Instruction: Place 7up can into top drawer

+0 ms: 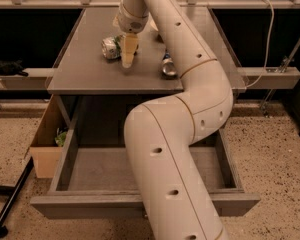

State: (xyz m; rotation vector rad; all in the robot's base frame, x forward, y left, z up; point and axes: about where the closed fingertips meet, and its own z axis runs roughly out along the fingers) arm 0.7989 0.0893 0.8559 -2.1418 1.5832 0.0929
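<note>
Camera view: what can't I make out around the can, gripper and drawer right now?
- Gripper, above the tabletop beside the 7up can: whether it touches the can is unclear.
- Top drawer: knob and middle of the floor are hidden behind the arm.
- Arm's base: cut off by the bottom edge.

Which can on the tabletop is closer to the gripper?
The silvery-green 7up can, right beside the gripper over the tabletop; the blue can lies clearly farther off.
</note>
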